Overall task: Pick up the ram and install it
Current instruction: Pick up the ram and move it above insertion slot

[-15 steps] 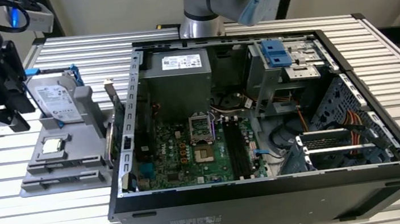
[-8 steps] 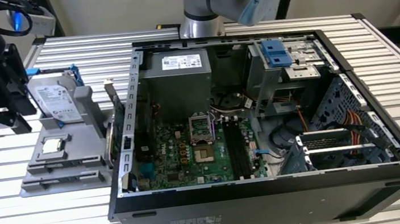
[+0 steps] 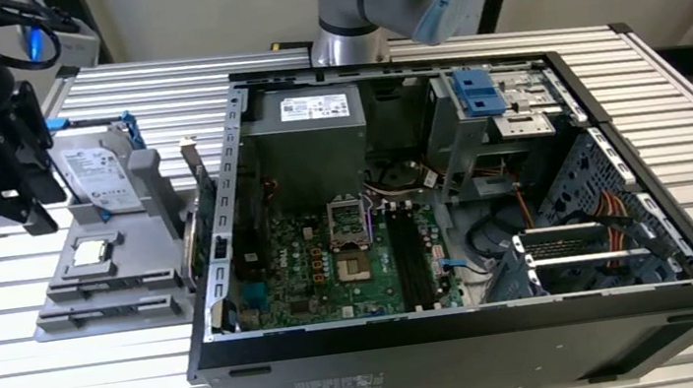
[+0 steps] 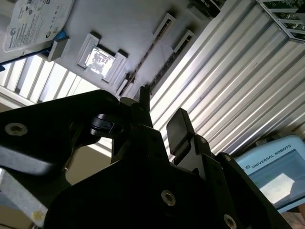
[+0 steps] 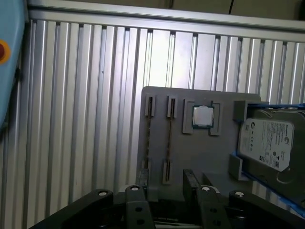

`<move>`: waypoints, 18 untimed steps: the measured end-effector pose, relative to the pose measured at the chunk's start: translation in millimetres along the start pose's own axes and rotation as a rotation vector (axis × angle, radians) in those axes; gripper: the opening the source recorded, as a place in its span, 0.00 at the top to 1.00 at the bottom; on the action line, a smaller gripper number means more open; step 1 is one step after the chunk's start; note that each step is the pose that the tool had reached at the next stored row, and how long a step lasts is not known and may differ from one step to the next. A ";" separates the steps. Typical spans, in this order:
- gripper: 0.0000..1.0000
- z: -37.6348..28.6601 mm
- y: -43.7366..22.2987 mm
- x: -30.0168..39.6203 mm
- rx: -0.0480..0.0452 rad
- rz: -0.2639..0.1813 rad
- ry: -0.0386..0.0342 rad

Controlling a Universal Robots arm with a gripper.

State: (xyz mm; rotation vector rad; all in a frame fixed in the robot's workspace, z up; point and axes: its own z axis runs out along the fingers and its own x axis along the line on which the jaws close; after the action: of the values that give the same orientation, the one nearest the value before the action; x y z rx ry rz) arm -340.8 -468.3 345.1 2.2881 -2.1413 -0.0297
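The ram (image 5: 149, 143) shows edge-on as a thin dark strip standing in a long slot of the grey holder (image 5: 200, 152). A similar strip sits in the neighbouring slot. In the second wrist view the ram (image 4: 172, 59) runs diagonally beyond the fingertips. My black gripper (image 5: 167, 179) hovers over the near end of those slots, open, with nothing between its fingers (image 4: 177, 125). In the exterior view the gripper (image 3: 44, 206) hangs above the holder (image 3: 107, 283) at that view's left, apart from it.
The holder also carries a silver hard drive in a blue frame (image 3: 93, 171) and a processor chip (image 3: 92, 251). A green card with a metal bracket (image 3: 198, 207) stands beside the open computer case (image 3: 468, 323). Long black memory slots (image 3: 408, 261) lie on its motherboard. The table is ribbed aluminium.
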 end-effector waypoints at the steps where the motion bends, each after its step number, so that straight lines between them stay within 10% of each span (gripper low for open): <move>1: 0.00 0.6 0.0 -0.1 0.0000 0.000 0.0007; 18: 0.00 12.1 -0.4 -2.2 -0.0011 0.000 0.0164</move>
State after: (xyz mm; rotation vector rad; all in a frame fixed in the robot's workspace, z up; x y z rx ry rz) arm -340.8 -466.0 333.1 2.2793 -2.1334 -0.0120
